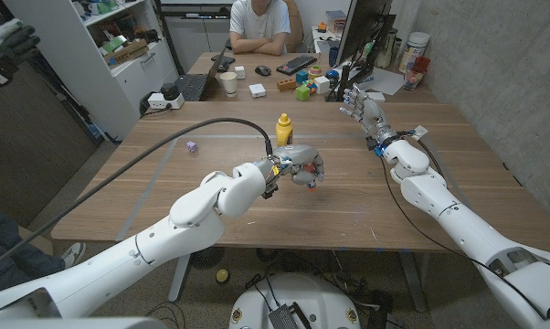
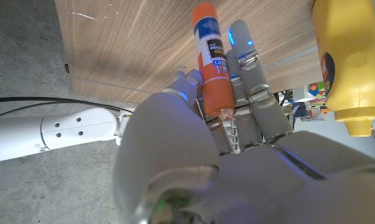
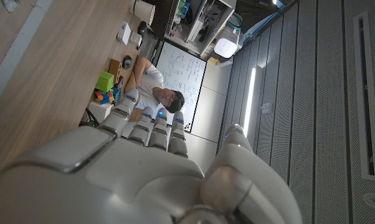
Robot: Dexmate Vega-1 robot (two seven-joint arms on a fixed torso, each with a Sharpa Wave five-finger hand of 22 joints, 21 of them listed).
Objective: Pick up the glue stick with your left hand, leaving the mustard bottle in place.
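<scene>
Near the surface's middle, the left robot hand (image 1: pixel 304 168) grips the glue stick (image 2: pixel 211 59); wrist cam shows its orange tube clearly. Mustard bottle (image 1: pixel 283 129) stands just behind. Right robot hand (image 1: pixel 358 102) hangs open.

Wooden table (image 1: pixel 211 183), mustard bottle (image 1: pixel 283 129) standing, small purple object (image 1: pixel 191 146)

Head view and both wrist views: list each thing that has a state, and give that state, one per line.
Glue stick: orange, cap on, held in the left hand's fingers.
Left hand: fingers closed around the glue stick, over the table's middle.
Mustard bottle: upright on the table, untouched, behind the left hand.
Right hand: holds nothing, fingers apart, near the table's far right.
</scene>
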